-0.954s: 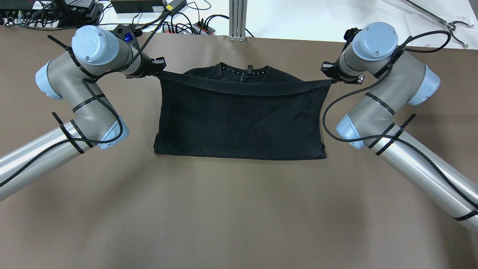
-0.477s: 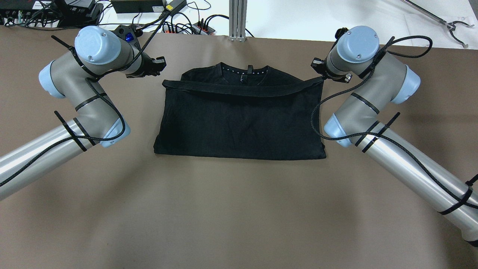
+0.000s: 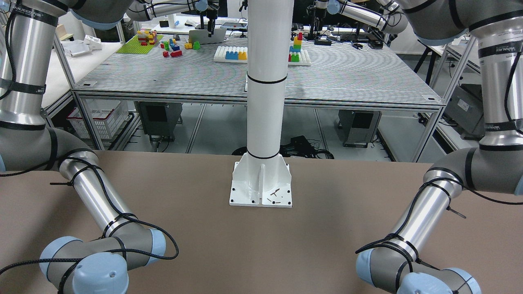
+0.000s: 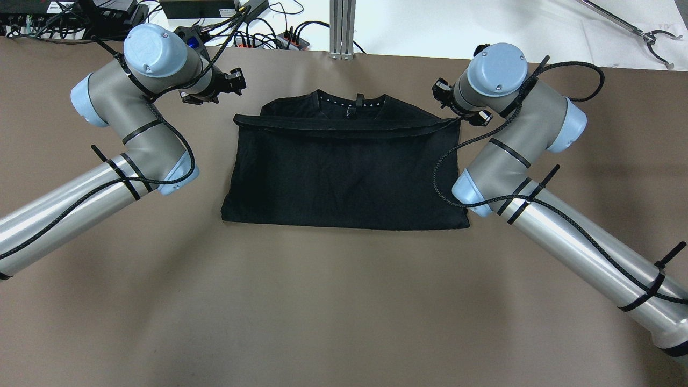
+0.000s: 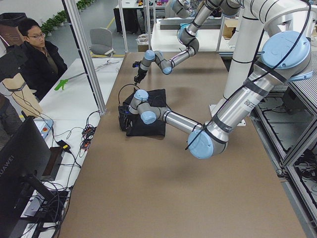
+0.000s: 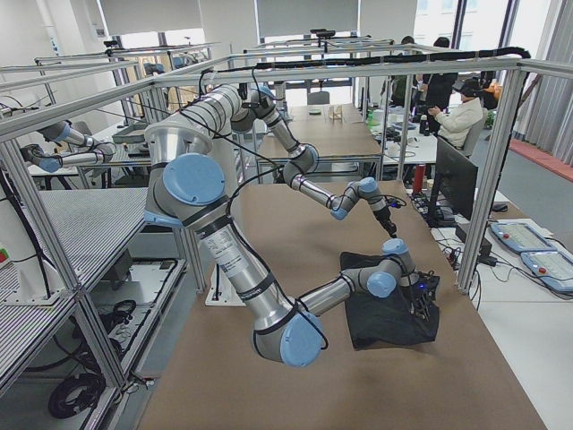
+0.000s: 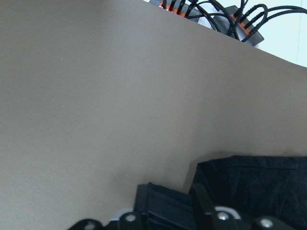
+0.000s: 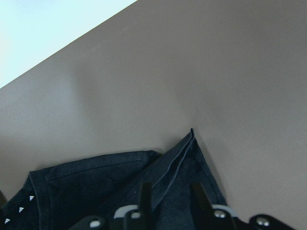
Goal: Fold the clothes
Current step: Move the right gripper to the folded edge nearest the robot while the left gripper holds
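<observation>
Clothes (image 4: 344,177) lie folded in half at the far middle of the table (image 4: 344,301), hem (image 4: 344,127) laid just short of the collar (image 4: 352,100). My left gripper (image 4: 236,86) hovers beside the hem's left corner, jaws apart, empty; my right gripper (image 8: 170,188) sits over the right corner, likewise spread, leaving the fold settled.

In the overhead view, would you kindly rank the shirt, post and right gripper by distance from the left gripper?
1. The shirt, beside the left gripper.
2. The post, far edge, centre.
3. The right gripper, across the shirt.
</observation>
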`<state>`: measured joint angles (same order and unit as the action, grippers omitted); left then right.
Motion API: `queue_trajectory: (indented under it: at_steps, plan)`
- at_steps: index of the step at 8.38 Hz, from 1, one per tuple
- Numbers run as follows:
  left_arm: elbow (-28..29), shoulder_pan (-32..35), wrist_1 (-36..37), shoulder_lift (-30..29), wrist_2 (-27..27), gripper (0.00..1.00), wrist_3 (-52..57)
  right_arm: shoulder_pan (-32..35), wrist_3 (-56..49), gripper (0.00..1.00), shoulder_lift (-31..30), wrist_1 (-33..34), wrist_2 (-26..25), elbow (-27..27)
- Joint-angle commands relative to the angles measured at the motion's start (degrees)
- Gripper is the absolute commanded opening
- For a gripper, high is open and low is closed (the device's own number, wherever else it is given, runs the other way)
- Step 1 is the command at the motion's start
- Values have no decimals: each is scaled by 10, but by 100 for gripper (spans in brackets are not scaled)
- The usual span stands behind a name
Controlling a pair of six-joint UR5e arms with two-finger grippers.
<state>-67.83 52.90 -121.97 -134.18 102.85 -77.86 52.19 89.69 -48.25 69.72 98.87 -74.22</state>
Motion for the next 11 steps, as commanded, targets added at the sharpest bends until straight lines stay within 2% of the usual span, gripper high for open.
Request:
queue_trajectory:
  at_steps: [1, 2, 3, 4, 5, 7, 9, 11]
  plan:
    - [-6, -9, -4, -1, 0, 70, -20, -25, 11, 54, -111, 0, 2, -139]
    - [-6, -10, -5, 1, -1, 70, -20, -49, 12, 54, -177, -4, 3, -215]
    - [-6, -10, -5, 1, -1, 71, -19, -84, 14, 55, -216, -6, -3, -258]
    - [-6, -10, -4, 1, -2, 71, -19, -110, 37, 58, -243, -21, -16, -260]
    - [-6, -10, -4, 1, -2, 71, -18, -131, 51, 57, -268, -77, -44, -248]
    - [-11, -10, -3, 0, -3, 71, -19, -141, 58, 57, -273, -174, -50, -186]
    - [-18, -10, -2, 1, -12, 72, -23, -143, 63, 57, -275, -180, -51, -182]
    - [-18, -19, -2, -1, -17, 72, -27, -145, 93, 49, -279, -181, -50, -189]
